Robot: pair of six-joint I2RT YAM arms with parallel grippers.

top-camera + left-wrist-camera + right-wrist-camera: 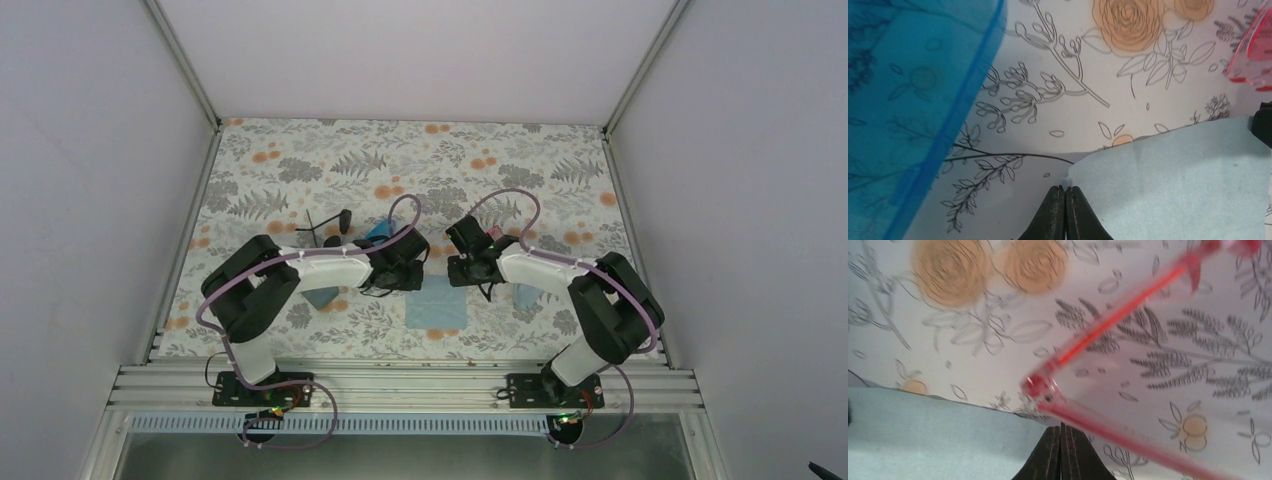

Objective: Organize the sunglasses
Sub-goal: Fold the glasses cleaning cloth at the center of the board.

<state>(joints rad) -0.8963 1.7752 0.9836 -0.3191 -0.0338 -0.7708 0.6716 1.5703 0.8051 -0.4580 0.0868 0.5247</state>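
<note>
Sunglasses from above: the black pair (327, 222) lies on the flowered counter (560, 170), left of centre. Both arms stretch low toward mid-frame, the left gripper (412, 270) and right gripper (462, 262) almost nose to nose above a light blue cloth (437, 308).

Left wrist view: left gripper (1066, 212) has its fingers (1055, 215) pressed flat together, the cloth's (1173, 185) corner pinched between them. A translucent blue case (913, 100) fills the left. A sliver of the pink-red pair (1254, 50) peeks in at upper right.

Right wrist view: the pink-red pair (1108, 325) sweeps across the frame, blurred, its hinge just above the right gripper (1062, 450). Those fingers (1050, 455) are closed too; whether they pinch the lower temple I cannot tell.

My read: this frame is light, thin and springy, and the lenses smudge easily. Hold it on a temple near the hinge, gently.
</note>
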